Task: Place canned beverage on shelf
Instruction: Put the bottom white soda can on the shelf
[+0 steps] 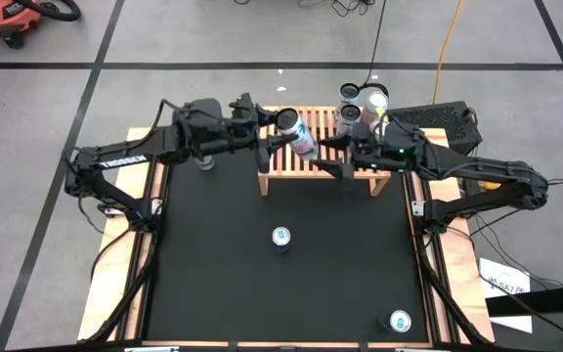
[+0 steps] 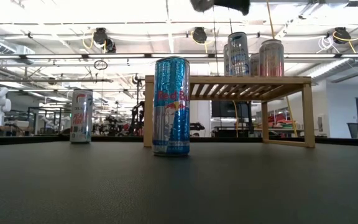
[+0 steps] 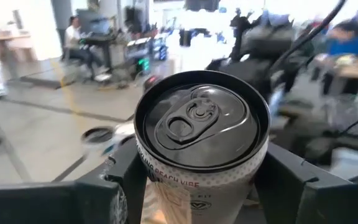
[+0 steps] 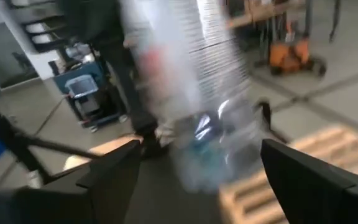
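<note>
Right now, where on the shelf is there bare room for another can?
Bare slats on the left half of the shelf, from its left end to the right gripper. The far right corner is crowded with four cans.

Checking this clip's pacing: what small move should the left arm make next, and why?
Probably lower the can upright onto bare slats of the shelf. The left gripper holds it tilted above the shelf's left end, while other cans fill the right end near the right gripper.

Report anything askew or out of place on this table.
Only the can in the left gripper is askew: it is held tilted in the air above the shelf, not standing. The other cans all stand upright; nothing looks spilled or damaged.
</note>
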### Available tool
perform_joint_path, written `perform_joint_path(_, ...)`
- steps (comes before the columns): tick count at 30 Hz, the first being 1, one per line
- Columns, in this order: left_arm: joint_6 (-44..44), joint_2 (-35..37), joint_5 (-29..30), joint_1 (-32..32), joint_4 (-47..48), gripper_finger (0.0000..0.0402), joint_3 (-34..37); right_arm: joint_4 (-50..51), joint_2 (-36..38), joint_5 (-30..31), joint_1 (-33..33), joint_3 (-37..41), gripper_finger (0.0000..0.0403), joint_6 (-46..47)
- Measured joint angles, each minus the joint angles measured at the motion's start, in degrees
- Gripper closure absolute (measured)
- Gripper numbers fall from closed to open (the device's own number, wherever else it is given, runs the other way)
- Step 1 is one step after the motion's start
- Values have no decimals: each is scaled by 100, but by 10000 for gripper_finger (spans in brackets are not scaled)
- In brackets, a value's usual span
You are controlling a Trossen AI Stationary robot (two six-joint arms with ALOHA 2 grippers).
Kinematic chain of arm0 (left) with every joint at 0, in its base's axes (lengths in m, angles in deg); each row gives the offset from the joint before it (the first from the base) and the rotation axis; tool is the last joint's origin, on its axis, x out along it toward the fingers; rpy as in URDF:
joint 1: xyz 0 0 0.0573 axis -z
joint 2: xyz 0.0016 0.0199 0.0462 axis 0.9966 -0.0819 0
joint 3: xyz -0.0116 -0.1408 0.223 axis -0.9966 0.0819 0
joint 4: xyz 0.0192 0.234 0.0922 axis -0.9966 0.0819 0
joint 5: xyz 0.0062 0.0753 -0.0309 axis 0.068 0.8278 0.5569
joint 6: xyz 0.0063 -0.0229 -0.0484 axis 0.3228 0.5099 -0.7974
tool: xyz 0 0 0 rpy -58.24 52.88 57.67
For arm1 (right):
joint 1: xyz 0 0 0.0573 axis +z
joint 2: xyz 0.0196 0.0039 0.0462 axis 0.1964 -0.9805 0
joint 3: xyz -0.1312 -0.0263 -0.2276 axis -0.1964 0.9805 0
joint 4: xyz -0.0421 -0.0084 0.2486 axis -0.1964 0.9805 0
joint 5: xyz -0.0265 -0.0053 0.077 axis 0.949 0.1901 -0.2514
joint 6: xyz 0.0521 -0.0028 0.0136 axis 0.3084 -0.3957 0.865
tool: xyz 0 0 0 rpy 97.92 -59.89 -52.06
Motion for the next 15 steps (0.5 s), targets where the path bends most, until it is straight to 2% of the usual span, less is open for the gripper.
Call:
perform_joint_path(4,197,-193,-151,-370,125,182,-2,932,462,-74,15,0,88,491)
perform_joint_path(11,273,-793,-889,-1037,-7,181,-7,2234,1156,-49,138,-2,88,1420)
perform_joint_path(15,285,-1208,-1029,-1400,-344,180,-17,2661,1387,359,136,-4,88,1865)
